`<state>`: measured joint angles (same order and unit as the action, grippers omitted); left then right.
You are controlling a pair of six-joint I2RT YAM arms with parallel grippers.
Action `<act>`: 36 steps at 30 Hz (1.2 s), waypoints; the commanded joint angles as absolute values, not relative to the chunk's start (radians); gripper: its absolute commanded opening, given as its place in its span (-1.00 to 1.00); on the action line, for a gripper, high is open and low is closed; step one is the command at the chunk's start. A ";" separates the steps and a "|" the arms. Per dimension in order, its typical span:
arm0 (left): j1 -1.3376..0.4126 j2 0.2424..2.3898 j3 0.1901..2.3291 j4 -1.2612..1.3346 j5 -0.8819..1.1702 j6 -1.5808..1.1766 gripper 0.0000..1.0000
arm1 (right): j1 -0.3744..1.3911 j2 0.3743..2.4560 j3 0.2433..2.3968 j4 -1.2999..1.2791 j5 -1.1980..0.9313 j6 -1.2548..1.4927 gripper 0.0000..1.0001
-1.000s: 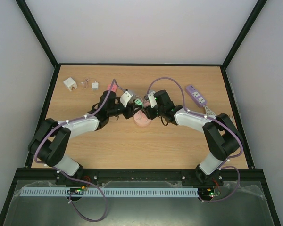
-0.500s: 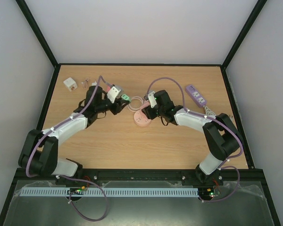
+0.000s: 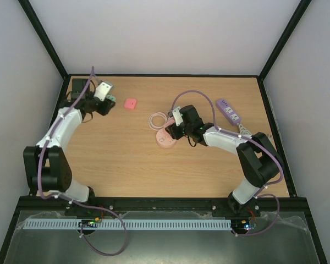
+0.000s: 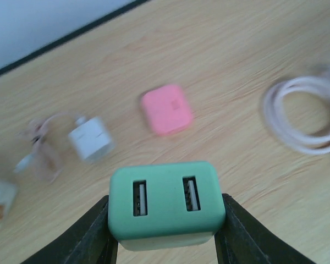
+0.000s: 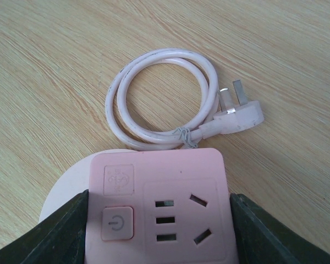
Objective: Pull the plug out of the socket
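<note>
Since green plug (image 4: pixel 164 206) sits squeezed tight in left gripper (image 4: pixel 166 234), far left of socket (image 5: pixel 170 176), plug is off. Right gripper (image 5: pixel 160 242) pinches socket's pink block; coiled cable (image 5: pixel 154 93) just behind socket. Risk: loose squeeze, plug drops by white charger (image 4: pixel 91 138).

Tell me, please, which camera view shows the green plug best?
The left wrist view: the green plug fills the foreground, both USB ports facing the camera, clamped in the left claw. The top external view shows only a small green speck; the right wrist view misses it.
</note>
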<state>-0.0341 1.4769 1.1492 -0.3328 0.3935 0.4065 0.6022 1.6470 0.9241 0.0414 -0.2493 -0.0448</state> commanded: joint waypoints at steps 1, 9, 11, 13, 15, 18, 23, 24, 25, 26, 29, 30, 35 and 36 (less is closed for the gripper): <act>0.078 1.606 1.284 -0.632 0.273 0.563 -0.44 | 0.598 1.664 0.916 -0.075 -0.250 -0.054 -0.85; 0.219 1.811 1.501 -0.806 0.196 0.611 -0.43 | 0.598 1.663 0.919 -0.081 -0.255 -0.057 -0.85; 0.224 1.862 1.539 -0.834 0.167 0.620 -0.42 | 0.598 1.663 0.920 -0.081 -0.254 -0.058 -0.85; 0.224 1.907 1.567 -0.856 0.170 0.612 -0.42 | 0.598 1.665 0.919 -0.082 -0.255 -0.058 -0.85; 0.218 1.942 1.585 -0.875 0.199 0.589 -0.42 | 0.598 1.664 0.919 -0.083 -0.256 -0.059 -0.85; 0.184 1.974 1.577 -0.869 0.213 0.550 -0.42 | 0.598 1.665 0.920 -0.083 -0.254 -0.061 -0.84; 0.118 2.012 1.557 -0.828 0.207 0.481 -0.39 | 0.598 1.666 0.920 -0.083 -0.256 -0.061 -0.84; 0.108 2.021 1.558 -0.819 0.200 0.469 -0.38 | 0.598 1.666 0.919 -0.083 -0.257 -0.062 -0.84; 0.098 2.029 1.561 -0.812 0.190 0.459 -0.37 | 0.598 1.666 0.920 -0.085 -0.258 -0.061 -0.84; 0.088 2.041 1.564 -0.807 0.178 0.451 -0.36 | 0.598 1.666 0.920 -0.084 -0.258 -0.061 -0.84; 0.068 2.076 1.582 -0.800 0.165 0.431 -0.33 | 0.598 1.666 0.919 -0.084 -0.260 -0.064 -0.84; 0.064 2.088 1.590 -0.802 0.164 0.424 -0.31 | 0.598 1.666 0.918 -0.084 -0.261 -0.065 -0.84; 0.056 2.121 1.597 -0.786 0.156 0.405 -0.06 | 0.598 1.662 0.914 -0.083 -0.268 -0.068 -0.84; 0.054 2.123 1.596 -0.784 0.156 0.404 0.02 | 0.598 1.662 0.914 -0.083 -0.270 -0.068 -0.84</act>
